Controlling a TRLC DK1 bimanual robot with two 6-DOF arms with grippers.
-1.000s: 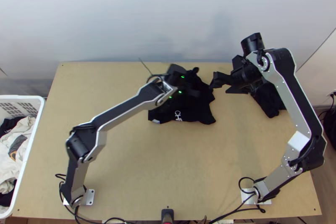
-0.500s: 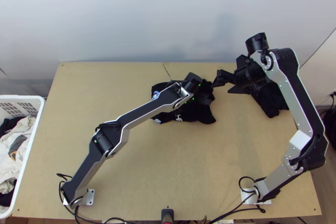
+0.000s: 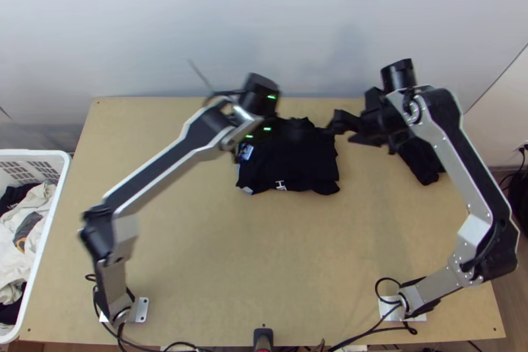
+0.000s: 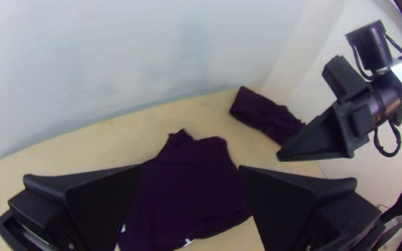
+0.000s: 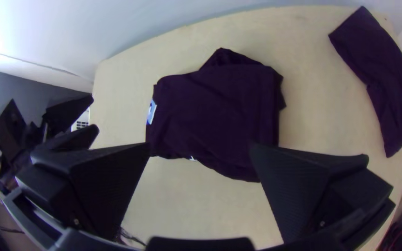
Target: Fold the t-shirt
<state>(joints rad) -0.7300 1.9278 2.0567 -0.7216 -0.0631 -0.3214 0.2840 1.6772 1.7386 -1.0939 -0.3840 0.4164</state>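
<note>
Black t-shirt (image 3: 297, 164) near far table edge (image 3: 158, 101)

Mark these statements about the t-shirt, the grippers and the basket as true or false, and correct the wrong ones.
1. Another dark cloth lies to the right of the t-shirt. True.
2. The t-shirt is fully spread, with sleeves stretched out. False: it lies folded into a compact shape.
3. The left gripper is open. True.
4. The right gripper is gripping the t-shirt. False: the right gripper is open and holds nothing.
5. The white basket contains clothes. True.
</note>
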